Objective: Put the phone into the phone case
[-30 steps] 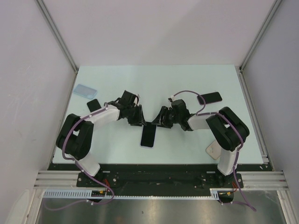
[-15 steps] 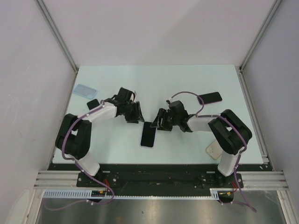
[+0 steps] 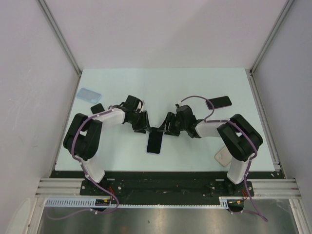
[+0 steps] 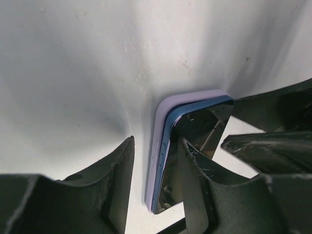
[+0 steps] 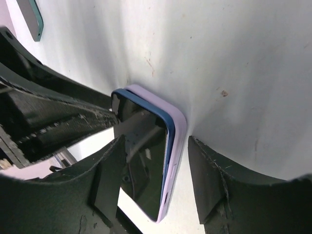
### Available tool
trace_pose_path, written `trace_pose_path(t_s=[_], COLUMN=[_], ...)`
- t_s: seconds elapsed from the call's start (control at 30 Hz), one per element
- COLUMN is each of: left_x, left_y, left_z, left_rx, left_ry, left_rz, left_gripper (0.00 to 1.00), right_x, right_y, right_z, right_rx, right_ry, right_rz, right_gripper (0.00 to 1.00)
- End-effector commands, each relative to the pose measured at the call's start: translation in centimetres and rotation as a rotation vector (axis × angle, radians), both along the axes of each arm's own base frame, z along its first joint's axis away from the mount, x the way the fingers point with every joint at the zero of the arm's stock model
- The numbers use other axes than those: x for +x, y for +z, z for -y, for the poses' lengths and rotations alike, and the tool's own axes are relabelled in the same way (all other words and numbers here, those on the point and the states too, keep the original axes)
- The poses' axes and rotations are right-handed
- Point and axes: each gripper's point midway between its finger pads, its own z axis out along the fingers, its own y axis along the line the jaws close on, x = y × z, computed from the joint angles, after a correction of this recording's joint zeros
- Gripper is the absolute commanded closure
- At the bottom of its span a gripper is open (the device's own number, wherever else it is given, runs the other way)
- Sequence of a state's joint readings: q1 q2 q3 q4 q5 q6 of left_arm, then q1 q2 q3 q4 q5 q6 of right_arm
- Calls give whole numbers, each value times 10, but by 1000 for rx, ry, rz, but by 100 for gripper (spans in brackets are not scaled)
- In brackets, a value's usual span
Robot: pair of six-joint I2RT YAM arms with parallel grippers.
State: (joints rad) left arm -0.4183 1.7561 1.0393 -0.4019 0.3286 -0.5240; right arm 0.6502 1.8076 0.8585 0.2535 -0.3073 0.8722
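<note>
The phone (image 3: 155,141), with a dark screen and a blue rim, lies screen up in the lilac phone case (image 4: 158,146) on the table between the arms. In both wrist views the blue rim stands above the case's lilac edge at the far corners. My left gripper (image 4: 156,183) is open. It straddles the phone's left long edge, with one finger on the table and the other over the screen. My right gripper (image 5: 161,183) is open and straddles the right long edge of the phone (image 5: 144,151) and the case (image 5: 176,141). In the top view, both grippers (image 3: 143,124) (image 3: 166,127) meet at the phone's far end.
A clear blue case (image 3: 88,94) and a dark phone (image 3: 97,108) lie at the far left. Another dark phone (image 3: 218,102) lies at the far right, and a pale case (image 3: 223,157) lies beside the right arm's base. A teal-edged phone (image 5: 30,17) shows in the right wrist view.
My left gripper pulled back up and to the left, then came back down to the phone's far left corner. My right gripper shifted slightly left. The phone barely moved.
</note>
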Motion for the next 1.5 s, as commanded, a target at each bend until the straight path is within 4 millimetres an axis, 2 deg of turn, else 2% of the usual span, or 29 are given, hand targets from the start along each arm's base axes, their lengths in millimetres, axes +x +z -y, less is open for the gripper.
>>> trace_pose_path(t_s=[0.0, 0.13, 0.27, 0.4, 0.57, 0.63, 0.77, 0.83, 0.87, 0.9, 1.0, 1.03, 1.1, 1.13, 1.27, 1.47], left_x=[-6, -16, -26, -41, -64, -67, -74, -71, -65, -61, -48, -43, -34, -32, -24, -29], left_y=[-5, -14, -13, -15, -30, -29, -27, -21, -11, -6, 16, 20, 27, 26, 19, 8], left_z=[7, 10, 12, 17, 18, 17, 15, 15, 17, 17, 14, 11, 7, 5, 0, 1], left_rx=[-57, -75, -78, -91, -107, -104, -102, -103, -105, -100, -76, -65, -63, -55, -51, -59], left_ry=[-6, -4, 1, -5, -3, -6, 4, 4, 4, 3, 9, 12, 25, 27, 42, 33], left_rz=[-13, -58, -60, -80, -143, -140, -130, -113, -100, -86, -37, -14, 17, 19, -3, -18], left_gripper=[56, 60, 62, 63, 71, 72, 74, 74, 73, 71, 61, 56, 52, 51, 55, 62], right_x=[9, 4, -5, -14, -17, -18, -19, -15, -17, -17, -20, -20, -26, -29, -40, -57], right_y=[-15, -24, -30, -38, -45, -47, -39, -27, -22, -17, -15, -7, -8, -4, -8, -17], right_z=[10, 5, 0, -3, -11, -12, -11, -11, -11, -10, -1, 0, 2, 1, 2, 4], right_rx=[-36, -30, -33, -69, -25, -10, 50, 79, 95, 98, 58, 55, 29, 31, 18, 6], right_ry=[-51, -22, 11, 21, 27, 35, 42, 53, 69, 77, 85, 86, 101, 109, 118, 122], right_rz=[-6, -16, -36, -32, -30, -32, -24, -1, -2, 3, 3, 19, 23, 33, 27, 17], right_gripper=[43, 47, 51, 62, 74, 78, 80, 76, 73, 67, 56, 54, 46, 44, 40, 37])
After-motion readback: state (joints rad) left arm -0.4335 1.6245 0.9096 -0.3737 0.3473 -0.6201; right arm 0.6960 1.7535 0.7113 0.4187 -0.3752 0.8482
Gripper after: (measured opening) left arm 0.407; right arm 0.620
